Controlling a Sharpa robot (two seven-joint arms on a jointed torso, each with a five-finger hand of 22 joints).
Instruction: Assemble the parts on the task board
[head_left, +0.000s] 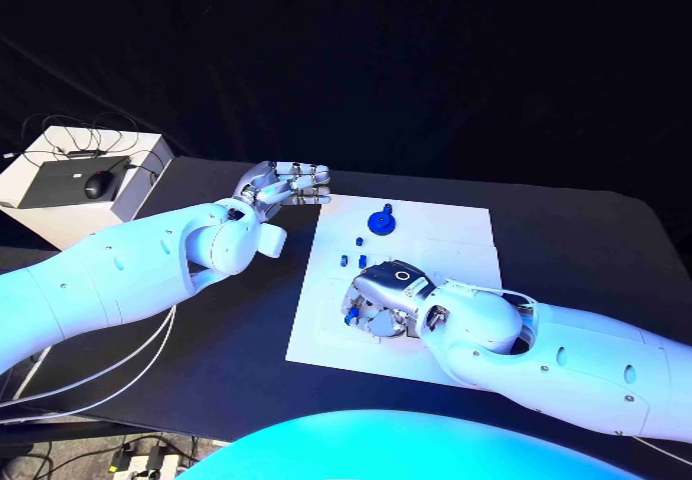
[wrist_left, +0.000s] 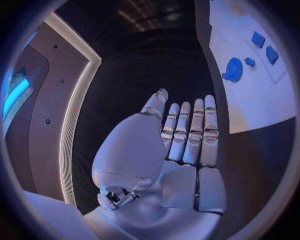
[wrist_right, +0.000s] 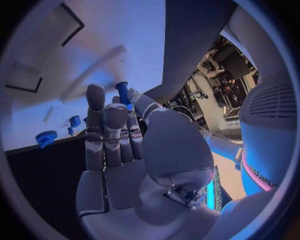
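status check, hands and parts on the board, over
Left hand open, off the task board. Right hand over the board, pinching a small blue part. Blue gear and small pieces loose on board.

Both arms are glossy white with smooth, rounded shells and bulging joints, dotted with small dark screw holes. The left robot hand (head_left: 287, 185) and the right robot hand (head_left: 378, 300) are silver metal, with segmented fingers and broad, smooth thumb housings. White cables (head_left: 101, 372) trail beneath the left arm.
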